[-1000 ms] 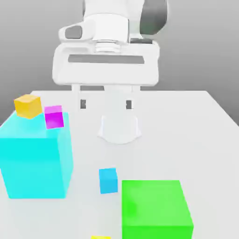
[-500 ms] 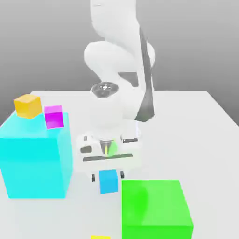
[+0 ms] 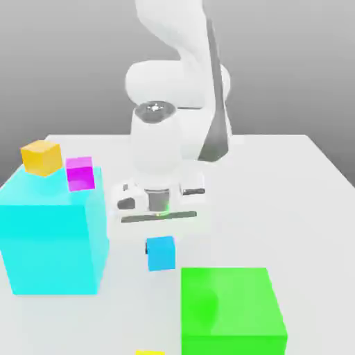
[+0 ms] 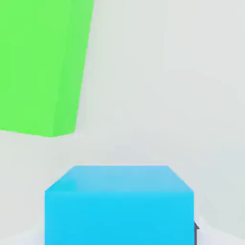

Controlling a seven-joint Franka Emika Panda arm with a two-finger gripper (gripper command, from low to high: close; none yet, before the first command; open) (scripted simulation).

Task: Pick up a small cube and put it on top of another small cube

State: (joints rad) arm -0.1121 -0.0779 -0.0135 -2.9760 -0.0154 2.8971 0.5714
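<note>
End effector (image 3: pixel 161 251) grips blue cube (image 3: pixel 161 254).

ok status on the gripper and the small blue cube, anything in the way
Gripper shut on small blue cube. Cube looks just clear of the table. Big green block close on the exterior view's right, big cyan block on its left.
</note>
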